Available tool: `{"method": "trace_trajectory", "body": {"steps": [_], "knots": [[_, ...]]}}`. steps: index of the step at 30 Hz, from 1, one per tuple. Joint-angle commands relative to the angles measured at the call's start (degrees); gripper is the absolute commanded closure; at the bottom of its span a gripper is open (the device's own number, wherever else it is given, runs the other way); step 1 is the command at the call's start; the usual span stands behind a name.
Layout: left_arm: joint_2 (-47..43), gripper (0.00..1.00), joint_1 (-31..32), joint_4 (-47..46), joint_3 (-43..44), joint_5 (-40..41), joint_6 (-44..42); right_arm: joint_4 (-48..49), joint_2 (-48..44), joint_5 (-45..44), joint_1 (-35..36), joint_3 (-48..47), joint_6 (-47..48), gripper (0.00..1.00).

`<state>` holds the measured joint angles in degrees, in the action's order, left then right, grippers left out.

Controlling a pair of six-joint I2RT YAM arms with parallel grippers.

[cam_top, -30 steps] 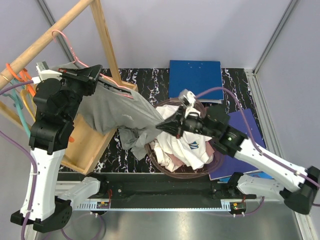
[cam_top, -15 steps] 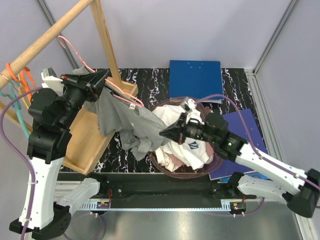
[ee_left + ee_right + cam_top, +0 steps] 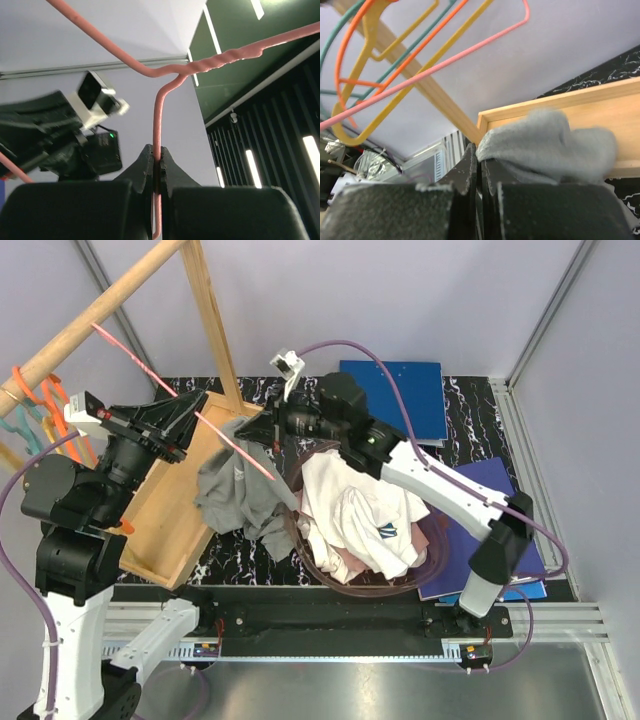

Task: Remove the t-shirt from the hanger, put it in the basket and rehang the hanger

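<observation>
The pink wire hanger [image 3: 140, 365] slants from the upper left down to the shirt. My left gripper [image 3: 193, 408] is shut on its wire, which shows pinched between the fingers in the left wrist view [image 3: 158, 112]. The grey t-shirt [image 3: 243, 495] hangs bunched over the wooden tray's corner and the basket's left rim. My right gripper [image 3: 250, 430] is shut on a fold of its top edge, and the grey cloth [image 3: 555, 145] bulges out of the gripper [image 3: 480, 156]. The hanger's lower tip lies across the shirt; I cannot tell whether it is still inside.
A round basket [image 3: 425, 565] holds white clothes [image 3: 360, 520]. A wooden tray [image 3: 165, 520] leans at the left under a wooden rack pole [image 3: 100, 315]. Orange and teal hangers [image 3: 45, 400] hang on the pole. Blue folders [image 3: 390, 395] lie behind and to the right.
My right gripper moved from the basket up and left with the shirt's edge. My left gripper pulled the hanger up, and the shirt slid down off the hanger's arms.
</observation>
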<state>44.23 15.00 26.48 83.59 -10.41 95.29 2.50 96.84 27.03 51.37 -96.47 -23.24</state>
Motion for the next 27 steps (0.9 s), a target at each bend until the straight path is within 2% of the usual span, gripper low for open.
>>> {"method": "trace_trajectory", "body": {"steps": [1, 4, 8, 13, 16, 17, 20, 23, 27], "knots": [[1.8, 1.0, -0.2, -4.5, 4.4, -8.0, -0.1, -4.5, 3.8, -2.7, 0.0, -9.3, 0.6, 1.0], [1.2, 1.0, -0.2, -5.4, 5.8, -7.9, -5.1, -6.3, 3.8, -4.6, -1.0, -11.8, 1.6, 1.0], [0.9, 1.0, -0.2, -6.1, 7.9, -8.5, -16.9, -10.6, 1.0, -4.9, -3.6, -16.4, 3.0, 1.0], [-2.2, 1.0, -0.2, -7.2, 4.5, -6.2, -26.6, -16.6, -1.6, -5.0, -6.5, -29.2, 7.5, 1.0], [-3.9, 1.0, -0.2, -6.7, 1.9, -3.9, -29.6, -23.1, -1.9, -5.3, -8.0, -40.7, 11.0, 1.0], [-4.0, 1.0, -0.2, -6.2, 2.0, -3.7, -30.4, -24.5, -1.5, -5.1, -9.0, -47.3, 11.6, 1.0], [-3.3, 1.0, -0.2, -4.3, 3.3, -3.9, -32.7, -25.6, -2.9, -9.1, -10.1, -54.7, 14.9, 1.0], [-2.7, 1.0, -0.2, -4.2, 4.0, -5.1, -33.5, -26.0, -4.7, -13.2, -11.4, -57.6, 18.8, 1.0], [-2.2, 1.0, -0.2, -3.9, 4.4, -5.8, -34.4, -26.6, -8.1, -19.5, -12.2, -57.0, 25.3, 1.0]]}}
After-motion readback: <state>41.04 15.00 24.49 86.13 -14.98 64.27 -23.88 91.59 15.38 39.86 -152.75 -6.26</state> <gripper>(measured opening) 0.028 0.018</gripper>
